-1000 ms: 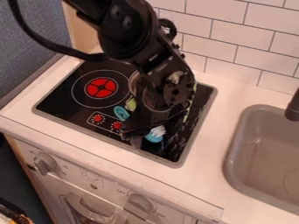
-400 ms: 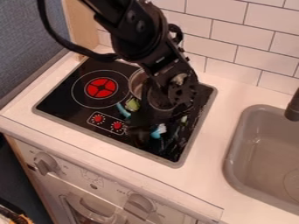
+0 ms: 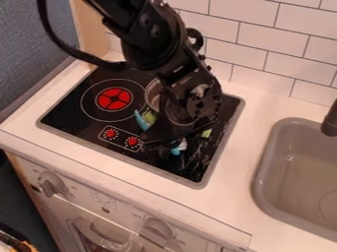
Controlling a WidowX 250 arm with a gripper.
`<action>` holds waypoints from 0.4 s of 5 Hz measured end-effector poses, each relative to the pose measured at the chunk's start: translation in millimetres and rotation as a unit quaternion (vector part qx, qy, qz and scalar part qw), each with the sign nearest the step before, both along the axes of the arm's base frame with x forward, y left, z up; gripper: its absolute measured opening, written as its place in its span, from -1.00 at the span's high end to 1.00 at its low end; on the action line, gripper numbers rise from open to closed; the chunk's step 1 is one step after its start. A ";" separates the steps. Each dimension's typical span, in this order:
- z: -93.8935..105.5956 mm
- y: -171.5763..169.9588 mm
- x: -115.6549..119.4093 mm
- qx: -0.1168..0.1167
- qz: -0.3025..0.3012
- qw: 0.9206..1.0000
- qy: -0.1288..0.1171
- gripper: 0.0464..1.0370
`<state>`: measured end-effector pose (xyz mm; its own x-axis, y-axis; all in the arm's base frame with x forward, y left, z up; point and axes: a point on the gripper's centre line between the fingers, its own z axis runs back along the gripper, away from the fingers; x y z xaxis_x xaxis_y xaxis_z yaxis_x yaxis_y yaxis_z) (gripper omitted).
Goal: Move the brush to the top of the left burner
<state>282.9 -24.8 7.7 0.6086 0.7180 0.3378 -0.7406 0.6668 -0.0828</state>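
Can't tell if the jaws are open or closed, tbh. Brush (image 3: pixel 175 151) pokes out right beside them, around 4 o'clock, over the stove (image 3: pixel 70 114). Another blue bit (image 3: pixel 141 119) shows at 11, by something green (image 3: pixel 151 117). Pot (image 3: pixel 152 93) at 12, left burner (image 3: pixel 115 98) farther out at 11.
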 end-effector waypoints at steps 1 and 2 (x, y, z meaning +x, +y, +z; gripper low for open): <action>0.7 0.6 -9.0 0.000 0.001 1.000 0.001 0.01; 1.9 2.2 -17.2 -0.006 0.001 1.000 -0.003 0.01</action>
